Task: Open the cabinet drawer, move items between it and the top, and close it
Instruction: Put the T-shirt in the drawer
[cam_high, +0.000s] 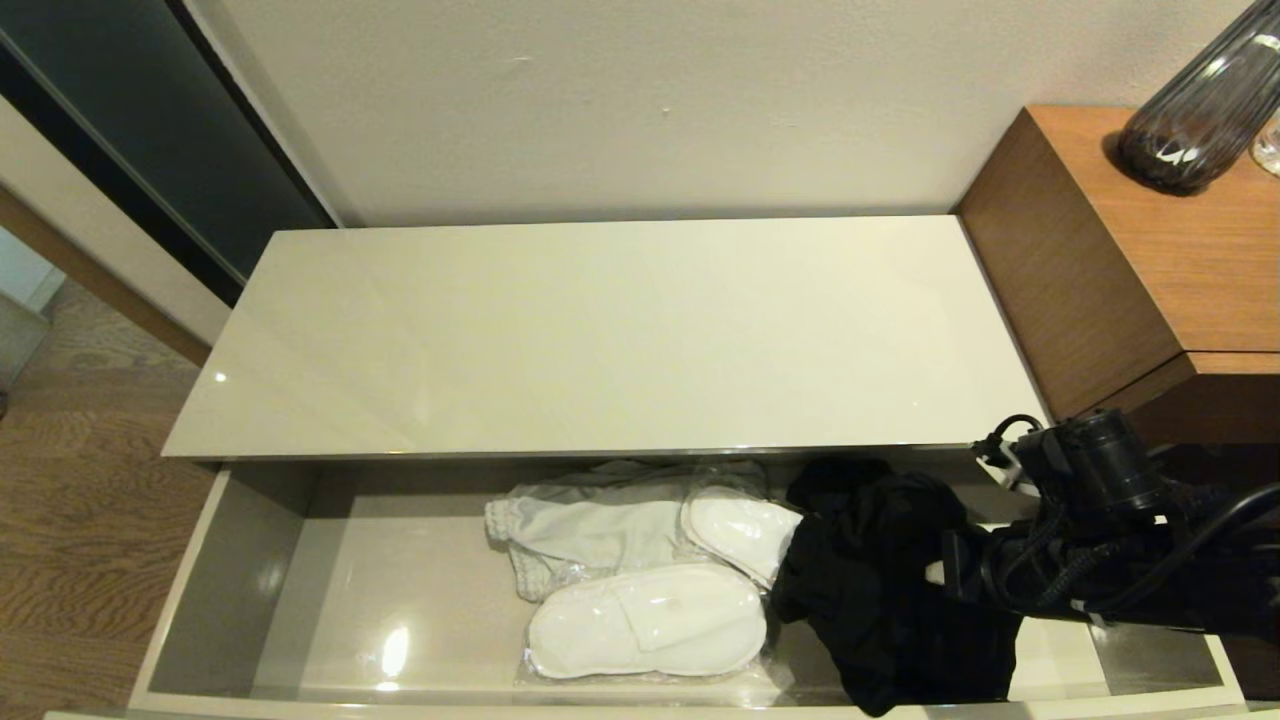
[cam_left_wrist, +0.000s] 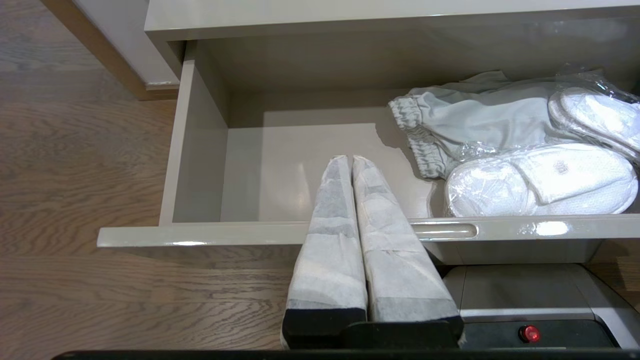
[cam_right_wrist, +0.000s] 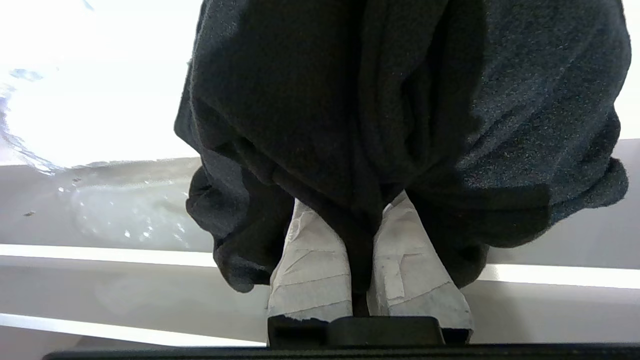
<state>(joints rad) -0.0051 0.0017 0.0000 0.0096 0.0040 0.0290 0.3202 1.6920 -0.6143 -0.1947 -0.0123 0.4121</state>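
The cabinet drawer (cam_high: 200, 600) stands pulled open below the bare glossy top (cam_high: 600, 330). Inside lie a light grey garment (cam_high: 590, 530) and two wrapped pairs of white slippers (cam_high: 650, 620) (cam_high: 745, 530). A black garment (cam_high: 880, 580) bunches at the drawer's right end, where my right arm (cam_high: 1090, 540) reaches in. The right wrist view shows my right gripper (cam_right_wrist: 357, 210) shut on a fold of this black garment (cam_right_wrist: 350, 100), which drapes over the fingers. My left gripper (cam_left_wrist: 350, 159) is shut and empty, pointing over the drawer's front rim (cam_left_wrist: 200, 235) toward the grey garment (cam_left_wrist: 480, 120) and slippers (cam_left_wrist: 540, 180).
A taller brown wooden unit (cam_high: 1150, 250) adjoins the top on the right, with a dark glass vase (cam_high: 1200, 100) on it. Wooden floor (cam_high: 70, 480) lies to the left of the cabinet. The wall runs behind. My own base (cam_left_wrist: 525, 300) sits just under the drawer front.
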